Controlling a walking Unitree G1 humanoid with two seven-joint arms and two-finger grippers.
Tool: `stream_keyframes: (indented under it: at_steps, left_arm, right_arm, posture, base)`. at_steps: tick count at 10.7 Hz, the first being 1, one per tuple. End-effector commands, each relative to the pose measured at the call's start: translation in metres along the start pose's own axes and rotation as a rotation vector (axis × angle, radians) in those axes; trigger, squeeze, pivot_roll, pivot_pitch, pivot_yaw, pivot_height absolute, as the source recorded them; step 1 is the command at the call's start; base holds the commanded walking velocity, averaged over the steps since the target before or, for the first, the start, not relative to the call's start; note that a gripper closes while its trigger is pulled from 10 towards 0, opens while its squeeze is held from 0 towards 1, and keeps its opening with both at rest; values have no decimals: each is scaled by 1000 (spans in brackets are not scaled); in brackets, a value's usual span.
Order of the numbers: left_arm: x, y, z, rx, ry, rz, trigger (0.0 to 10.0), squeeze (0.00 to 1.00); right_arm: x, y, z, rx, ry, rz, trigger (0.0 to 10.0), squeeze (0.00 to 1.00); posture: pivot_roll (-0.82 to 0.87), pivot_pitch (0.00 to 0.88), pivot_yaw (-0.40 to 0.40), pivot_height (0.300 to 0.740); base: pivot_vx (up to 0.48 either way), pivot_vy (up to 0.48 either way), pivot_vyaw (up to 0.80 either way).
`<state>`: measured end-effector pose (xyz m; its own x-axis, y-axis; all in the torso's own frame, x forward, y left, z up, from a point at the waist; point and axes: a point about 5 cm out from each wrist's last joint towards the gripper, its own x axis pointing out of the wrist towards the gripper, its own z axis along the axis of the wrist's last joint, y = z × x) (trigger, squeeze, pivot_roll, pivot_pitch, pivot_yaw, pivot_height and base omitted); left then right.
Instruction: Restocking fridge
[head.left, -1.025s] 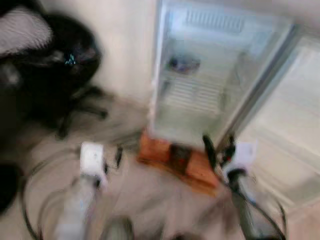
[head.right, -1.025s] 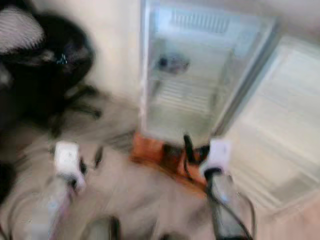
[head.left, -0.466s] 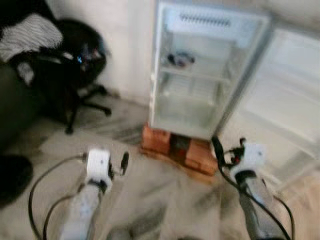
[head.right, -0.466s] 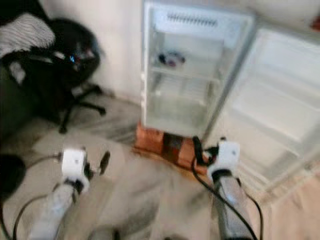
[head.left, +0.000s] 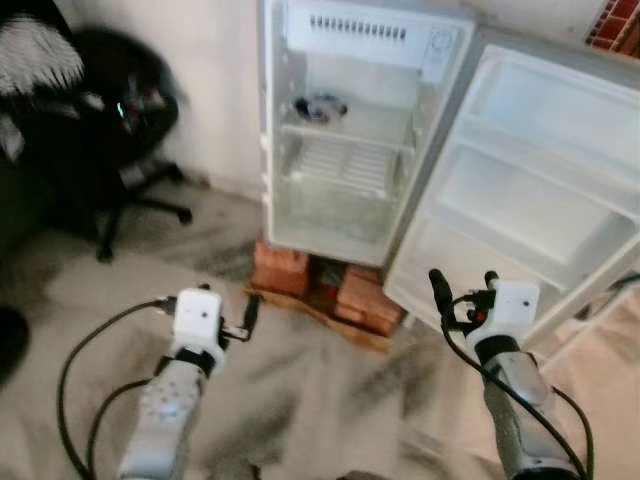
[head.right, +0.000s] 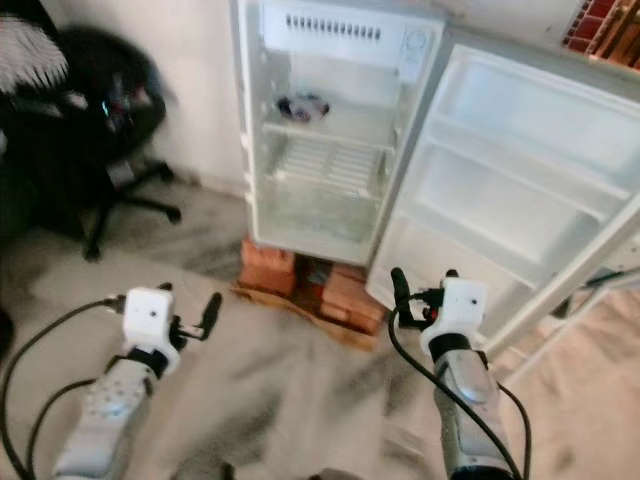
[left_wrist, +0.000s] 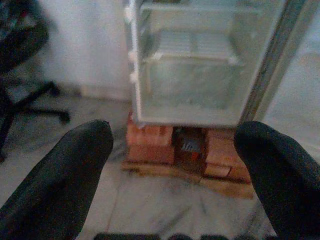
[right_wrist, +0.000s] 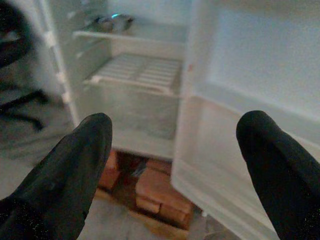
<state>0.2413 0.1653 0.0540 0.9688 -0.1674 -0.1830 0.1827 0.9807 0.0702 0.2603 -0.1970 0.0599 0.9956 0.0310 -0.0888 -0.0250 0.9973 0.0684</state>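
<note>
A small white fridge (head.left: 340, 150) stands open on red bricks (head.left: 320, 290), its door (head.left: 530, 190) swung out to the right with bare door shelves. One small dark round item (head.left: 320, 107) lies on the upper shelf, and the wire shelf (right_wrist: 137, 70) below it is bare. My left gripper (left_wrist: 176, 130) is open and holds nothing, low over the floor in front of the fridge. My right gripper (head.left: 462, 283) is open too, close to the lower edge of the door, nothing between its fingers.
A black office chair (head.left: 110, 130) with striped cloth on it stands left of the fridge by the wall. Grey marble floor (head.left: 330, 390) lies between me and the fridge. A red lattice object (head.left: 612, 25) is at the top right, and thin white legs (head.left: 585, 325) stand under the door.
The whole picture has shifted and sharpened as the camera moved: the fridge now sits further left and more of the open door shows. Both grippers stay open and empty.
</note>
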Motion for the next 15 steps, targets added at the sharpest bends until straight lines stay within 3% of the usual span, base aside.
stream_keyframes:
  at_steps: [1, 4, 10, 15]
  left_arm:
    - [0, 1, 2, -5, -9, 2, 10000, 0]
    - [-1, -1, 2, 11, -9, -11, 10000, 0]
    - [-1, -2, 1, 10, -6, -13, 10000, 0]
    - [0, 0, 5, -11, -37, -23, 10000, 0]
  right_arm:
    - [3, 3, 6, -24, -31, 29, 10000, 0]
    - [5, -4, 10, -27, -50, 9, 10000, 0]
    - [5, -3, 10, -52, -61, 18, 10000, 0]
    - [8, -5, 11, -62, -69, -9, 10000, 0]
  posture:
    - [115, 54, -72, 740]
    - [114, 59, -72, 740]
    - [115, 59, -72, 740]
    - [115, 54, -70, 740]
  base:
    - [0, -458, 0]
    - [0, -458, 0]
    - [0, -458, 0]
    - [55, -60, 0]
